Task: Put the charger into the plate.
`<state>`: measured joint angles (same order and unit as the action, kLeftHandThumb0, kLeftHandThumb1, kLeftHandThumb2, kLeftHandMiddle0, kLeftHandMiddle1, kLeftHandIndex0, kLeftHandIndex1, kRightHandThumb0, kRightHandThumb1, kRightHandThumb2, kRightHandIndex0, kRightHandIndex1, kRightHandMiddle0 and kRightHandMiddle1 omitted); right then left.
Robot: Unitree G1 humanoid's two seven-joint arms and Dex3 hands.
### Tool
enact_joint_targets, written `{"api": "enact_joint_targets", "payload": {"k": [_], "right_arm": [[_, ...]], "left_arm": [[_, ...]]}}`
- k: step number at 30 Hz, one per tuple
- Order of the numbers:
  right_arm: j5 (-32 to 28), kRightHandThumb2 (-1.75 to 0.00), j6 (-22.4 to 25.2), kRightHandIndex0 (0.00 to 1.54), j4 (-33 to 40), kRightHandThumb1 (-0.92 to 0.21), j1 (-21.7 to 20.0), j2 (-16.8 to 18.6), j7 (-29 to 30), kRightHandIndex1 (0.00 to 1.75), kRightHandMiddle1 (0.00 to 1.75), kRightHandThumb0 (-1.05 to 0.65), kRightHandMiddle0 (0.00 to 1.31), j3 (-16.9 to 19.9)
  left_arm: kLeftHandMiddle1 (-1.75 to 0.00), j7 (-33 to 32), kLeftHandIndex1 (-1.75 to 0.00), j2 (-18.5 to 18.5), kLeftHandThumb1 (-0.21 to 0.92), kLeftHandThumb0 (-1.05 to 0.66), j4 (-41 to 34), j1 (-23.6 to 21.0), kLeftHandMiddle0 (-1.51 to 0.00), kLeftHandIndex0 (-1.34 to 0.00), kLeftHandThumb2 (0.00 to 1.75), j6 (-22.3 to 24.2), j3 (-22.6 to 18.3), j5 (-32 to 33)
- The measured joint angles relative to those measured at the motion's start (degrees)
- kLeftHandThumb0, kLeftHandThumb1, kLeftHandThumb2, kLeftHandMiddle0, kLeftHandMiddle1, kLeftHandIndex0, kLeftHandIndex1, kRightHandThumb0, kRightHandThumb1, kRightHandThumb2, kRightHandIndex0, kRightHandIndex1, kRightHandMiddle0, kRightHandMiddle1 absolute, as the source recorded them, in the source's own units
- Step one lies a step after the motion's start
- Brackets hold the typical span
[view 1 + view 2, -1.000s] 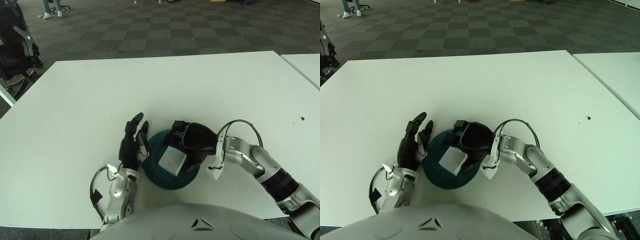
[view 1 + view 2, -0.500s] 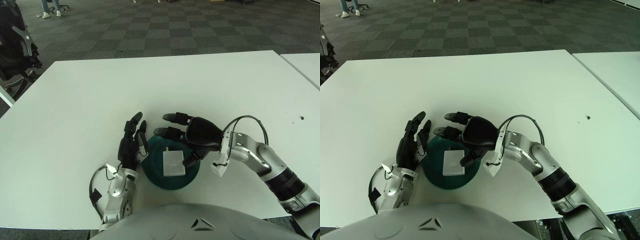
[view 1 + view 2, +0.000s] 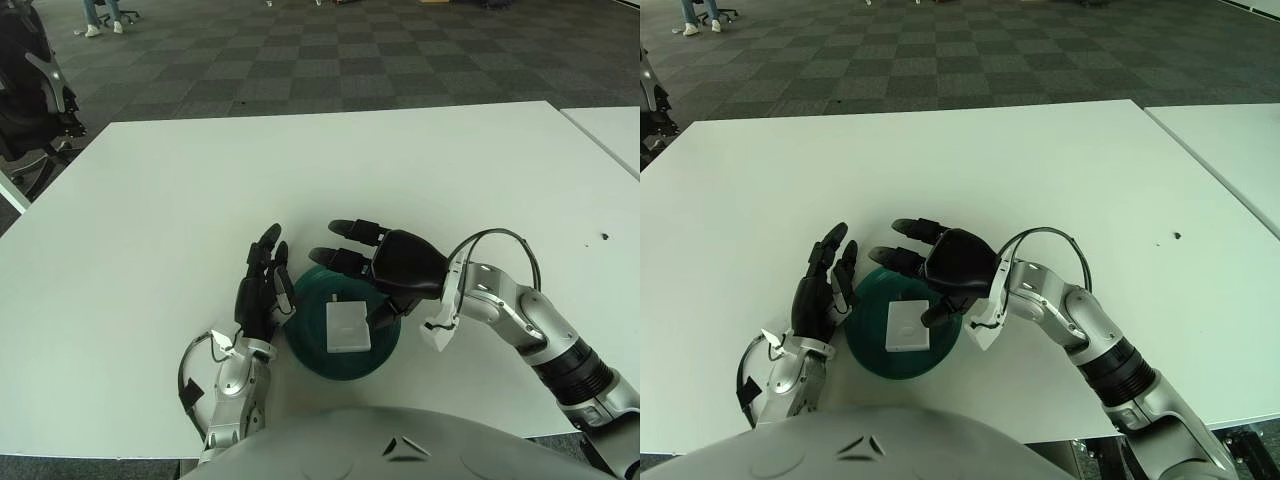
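Note:
A white square charger (image 3: pixel 347 326) lies flat in the dark green plate (image 3: pixel 310 350) near the table's front edge. My right hand (image 3: pixel 380 265) hovers over the plate's far right side, fingers spread and holding nothing. My left hand (image 3: pixel 262 290) rests upright against the plate's left rim, fingers extended and holding nothing. In the right eye view the charger (image 3: pixel 908 326) sits in the plate (image 3: pixel 868 345) between both hands.
The white table (image 3: pixel 330 170) stretches far behind the plate. A second table's corner (image 3: pixel 612 130) is at the right. A black chair (image 3: pixel 30 90) stands off the table's far left.
My right hand let go of the charger, which now lies flat in the plate. The hand opened and lifted slightly up and back. The left hand stayed put.

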<state>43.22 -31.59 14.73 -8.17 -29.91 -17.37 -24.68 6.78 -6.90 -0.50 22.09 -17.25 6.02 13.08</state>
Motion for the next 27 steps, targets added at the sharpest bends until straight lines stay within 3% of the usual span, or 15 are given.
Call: {"api": "enact_joint_targets", "payload": {"k": [9,15,21,27], "right_arm": [[-20.4,-0.96,12.8,0.07,-2.2,-0.92,2.7,8.1,-3.3,0.03,0.0,-1.03,0.01,3.7],[-29.9,-0.95,22.6,0.13,-1.4,-0.92,4.0,12.5,-4.3,0.05,0.04,-0.96,0.06,7.1],[-39.4,-0.95,25.6,0.17,-1.9,-0.92,6.8,18.5,-3.4,0.05,0.07,-0.93,0.1,8.7],[-46.1,-0.94,27.8,0.2,-0.8,-0.92,10.6,22.4,-2.2,0.02,0.34,-0.92,0.01,11.8]], "left_arm": [[-0.03,0.0,-0.76,-0.1,0.92,-1.0,-0.4,0.7,-0.31,0.0,1.03,0.1,-0.4,2.3],[-0.03,0.0,-0.8,-0.1,0.92,-1.0,-1.2,1.3,-0.34,-0.03,1.02,0.7,-0.4,3.0],[-0.03,0.0,-0.82,-0.1,0.92,-1.0,-1.3,1.6,-0.36,-0.04,1.01,1.0,-0.5,3.5],[-0.03,0.7,-0.83,-0.1,0.92,-1.0,-1.3,1.7,-0.36,-0.05,1.01,1.2,-0.7,4.1]]}}
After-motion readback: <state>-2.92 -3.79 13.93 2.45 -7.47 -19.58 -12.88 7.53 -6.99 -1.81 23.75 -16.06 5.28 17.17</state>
